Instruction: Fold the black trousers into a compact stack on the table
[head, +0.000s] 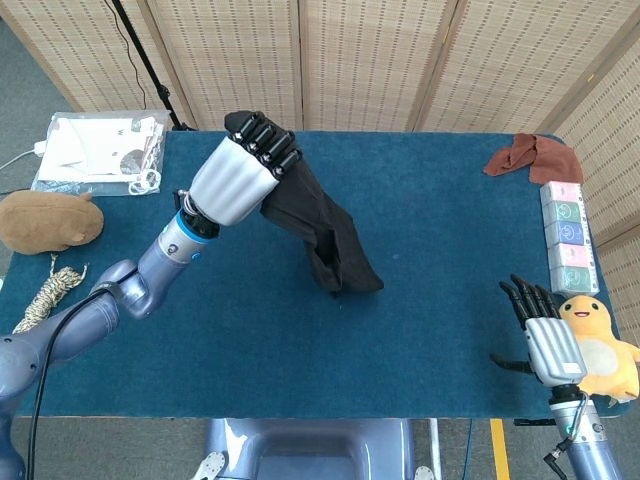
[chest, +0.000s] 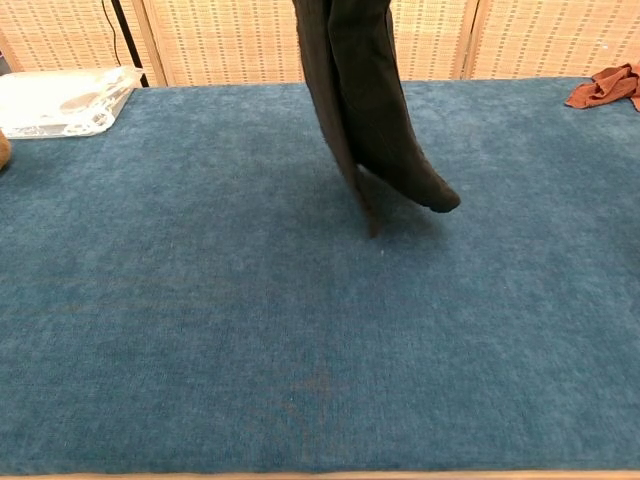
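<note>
1. Overhead, the left hand (head: 243, 176) was raised above the table (head: 440, 330), its fingers closed on one end of the black trousers (head: 325, 232).
2. Trousers hung down from that grip in a long bunched drape, right of and below the hand; the chest view showed the lowest end at or just above the cloth, contact could not be told.
3. Right hand (head: 541, 332) sat near the table's front right corner, fingers spread, holding nothing.
4. Surface: deep blue pile cloth over the whole table, no wrinkles seen.
5. Just beside the right hand, a yellow plush duck (head: 598, 347); beyond it along the edge, a row of pastel boxes (head: 566, 233), then a rust-brown cloth (head: 532, 157) at the far corner.
6. Left of the left hand, on the table: a clear plastic bag (head: 102, 150), a brown plush (head: 48, 220), a coil of rope (head: 48, 297).
7. Room: woven folding screens (head: 360, 60) stood behind the table.
</note>
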